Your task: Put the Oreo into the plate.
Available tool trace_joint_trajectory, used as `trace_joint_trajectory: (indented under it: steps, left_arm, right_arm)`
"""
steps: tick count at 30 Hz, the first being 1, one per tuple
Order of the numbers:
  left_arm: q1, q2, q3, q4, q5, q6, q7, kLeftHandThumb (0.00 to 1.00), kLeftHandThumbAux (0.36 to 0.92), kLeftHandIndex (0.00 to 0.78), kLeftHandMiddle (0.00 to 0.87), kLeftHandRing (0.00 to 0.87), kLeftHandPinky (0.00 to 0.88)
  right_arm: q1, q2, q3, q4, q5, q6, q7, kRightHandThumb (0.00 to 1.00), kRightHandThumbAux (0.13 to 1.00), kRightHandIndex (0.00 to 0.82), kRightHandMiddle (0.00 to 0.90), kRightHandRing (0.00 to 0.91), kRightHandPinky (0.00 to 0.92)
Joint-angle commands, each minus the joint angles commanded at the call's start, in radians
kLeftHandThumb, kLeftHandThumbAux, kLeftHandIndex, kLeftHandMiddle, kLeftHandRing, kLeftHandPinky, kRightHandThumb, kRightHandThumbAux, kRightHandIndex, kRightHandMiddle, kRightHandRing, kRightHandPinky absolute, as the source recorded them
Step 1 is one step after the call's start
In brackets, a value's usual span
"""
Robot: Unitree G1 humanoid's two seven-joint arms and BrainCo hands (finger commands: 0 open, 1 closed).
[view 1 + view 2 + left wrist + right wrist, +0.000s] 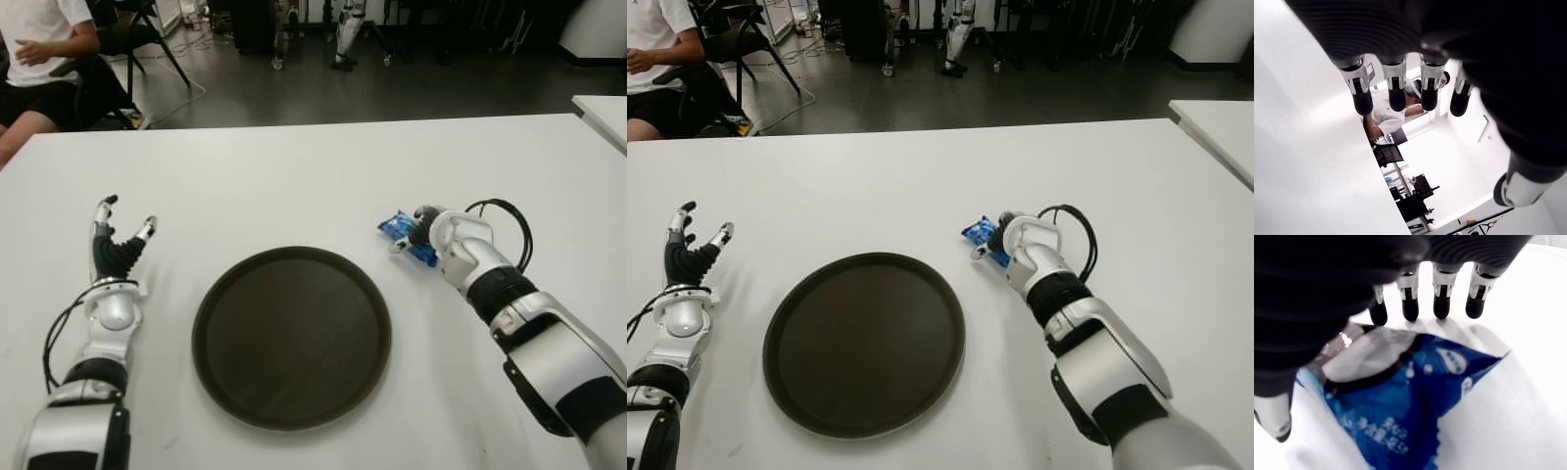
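The Oreo is a blue packet [399, 227] lying flat on the white table [294, 176], just right of the round dark plate [292, 336], which holds nothing. My right hand [421, 233] is over the packet's right end. In the right wrist view the packet [1400, 401] lies under the palm, the fingertips [1410, 308] reach past its far edge and the thumb [1273, 418] stands at its near side, not clamped. My left hand [120, 235] shows left of the plate, fingers [1396, 93] spread and holding nothing.
A seated person [39, 49] and chairs are beyond the table's far left corner. A second white table [602, 113] stands at the right. A black cable [509, 220] loops off my right wrist.
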Motion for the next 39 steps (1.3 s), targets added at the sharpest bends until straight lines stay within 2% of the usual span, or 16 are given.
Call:
trace_joint_trajectory:
  steps: [5,14,29,39]
  left_arm:
    - [0.0,-0.002,0.006,0.001,-0.007,0.001,-0.006,0.0,0.577,0.0,0.0,0.0,0.0]
    - [-0.003,-0.003,0.014,0.001,-0.019,0.011,-0.018,0.0,0.585,0.0,0.0,0.0,0.0]
    - [0.0,0.0,0.022,0.003,-0.033,0.002,-0.04,0.0,0.624,0.0,0.002,0.0,0.0]
    - [0.002,0.006,0.01,0.002,-0.009,-0.006,-0.018,0.0,0.59,0.0,0.0,0.0,0.0]
  right_arm:
    - [0.0,0.0,-0.001,-0.003,0.003,0.005,0.009,0.0,0.58,0.099,0.108,0.052,0.0]
    - [0.01,-0.007,0.005,-0.014,-0.002,-0.015,0.0,0.0,0.572,0.099,0.11,0.055,0.0]
    - [0.003,0.001,0.011,-0.007,-0.006,0.015,0.009,0.0,0.553,0.098,0.112,0.059,0.0]
    - [0.012,0.003,0.003,-0.01,-0.002,0.017,-0.013,0.0,0.54,0.084,0.099,0.048,0.0]
